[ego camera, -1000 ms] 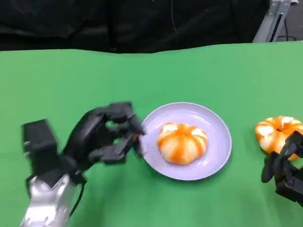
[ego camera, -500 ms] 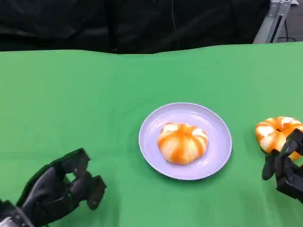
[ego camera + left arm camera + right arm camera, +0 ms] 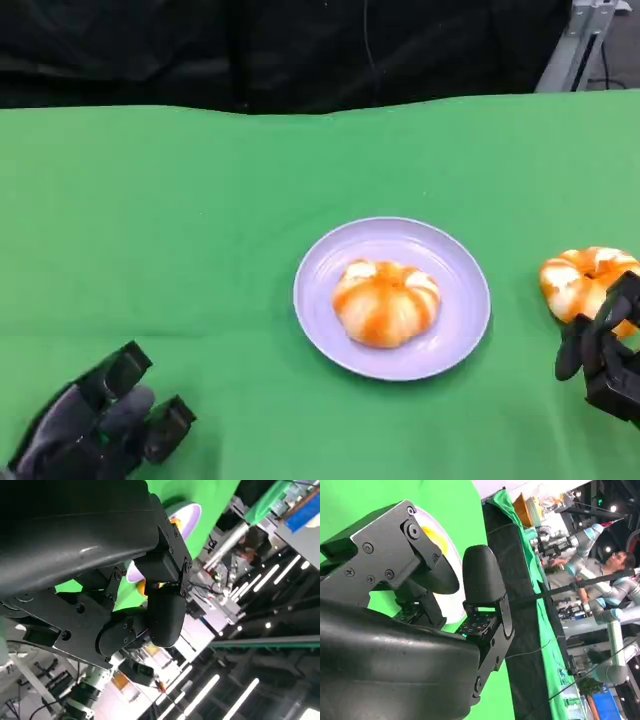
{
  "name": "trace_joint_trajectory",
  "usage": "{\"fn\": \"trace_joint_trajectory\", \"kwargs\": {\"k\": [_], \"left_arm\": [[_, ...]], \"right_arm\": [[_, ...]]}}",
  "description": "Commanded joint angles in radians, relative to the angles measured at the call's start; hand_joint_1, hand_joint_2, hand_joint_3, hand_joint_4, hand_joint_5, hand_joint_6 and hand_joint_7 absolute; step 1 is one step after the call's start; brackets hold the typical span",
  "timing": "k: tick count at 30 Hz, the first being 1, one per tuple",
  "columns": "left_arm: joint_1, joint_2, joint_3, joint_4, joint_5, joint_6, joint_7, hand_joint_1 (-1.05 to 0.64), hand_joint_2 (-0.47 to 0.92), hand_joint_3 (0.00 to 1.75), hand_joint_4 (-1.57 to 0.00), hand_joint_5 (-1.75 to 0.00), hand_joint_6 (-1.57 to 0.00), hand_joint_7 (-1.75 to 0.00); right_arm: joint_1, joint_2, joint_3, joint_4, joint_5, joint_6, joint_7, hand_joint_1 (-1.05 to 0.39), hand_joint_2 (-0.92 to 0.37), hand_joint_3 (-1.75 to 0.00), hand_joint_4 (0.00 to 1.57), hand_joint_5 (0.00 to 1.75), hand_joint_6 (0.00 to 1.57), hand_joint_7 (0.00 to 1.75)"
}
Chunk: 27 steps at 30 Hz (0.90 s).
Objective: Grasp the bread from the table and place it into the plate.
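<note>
One bread (image 3: 386, 302) sits on the plate (image 3: 455, 262); a second bread (image 3: 583, 281) lies on the counter (image 3: 200, 220). The right hand (image 3: 603, 350), apparently empty and nearly closed, could nudge it away; the left hand (image 3: 100, 425) rests released.

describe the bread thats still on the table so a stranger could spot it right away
On the green table, find the lilac plate at the middle. Beside it, by the right hand, lies an orange-and-white bun on bare cloth, unlike its twin on the plate.
</note>
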Motion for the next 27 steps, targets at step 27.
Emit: {"fn": "trace_joint_trajectory", "kwargs": {"k": [27], "left_arm": [[-0.037,-0.028,0.098,0.038,0.011,0.019,-0.03,-0.19,0.55,1.03,-0.8,-1.75,-0.89,-1.39]], "right_arm": [[0.006,-0.015,-0.009,-0.014,0.011,0.004,-0.006,-0.05,-0.44,-1.47,0.93,1.75,0.77,1.72]]}}
